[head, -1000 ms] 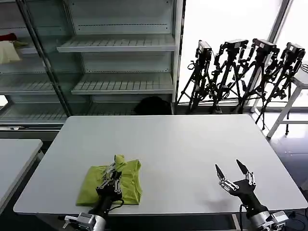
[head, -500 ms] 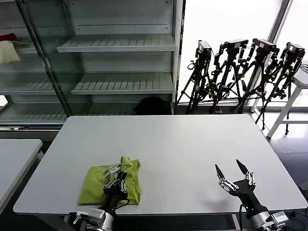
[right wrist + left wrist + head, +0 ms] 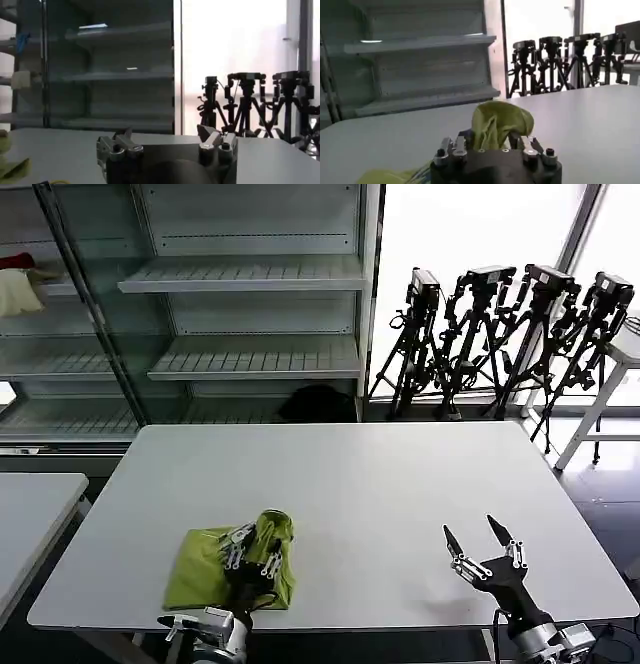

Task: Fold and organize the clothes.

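The clothes are one lime yellow-green T-shirt (image 3: 192, 568), lying crumpled near the front left edge of the white table (image 3: 380, 474). My left gripper (image 3: 256, 545) is shut on a bunched fold at the shirt's right side and holds it up off the table. In the left wrist view the pinched fabric (image 3: 501, 122) rises as a rounded lump between the fingers of that gripper (image 3: 492, 144). My right gripper (image 3: 480, 538) hovers open near the front right edge, with nothing between its fingers (image 3: 210, 136). A corner of the shirt (image 3: 11, 168) shows far off in the right wrist view.
Behind the table stand a glass-fronted shelf rack (image 3: 240, 314) and a row of black tripods (image 3: 510, 334). A cream and red cloth bundle (image 3: 18, 288) lies on a far-left shelf. A second table (image 3: 30, 504) is at my left.
My left gripper has moved to the right and slightly forward, carrying the pinched fold of the shirt with it. The right gripper has barely shifted.
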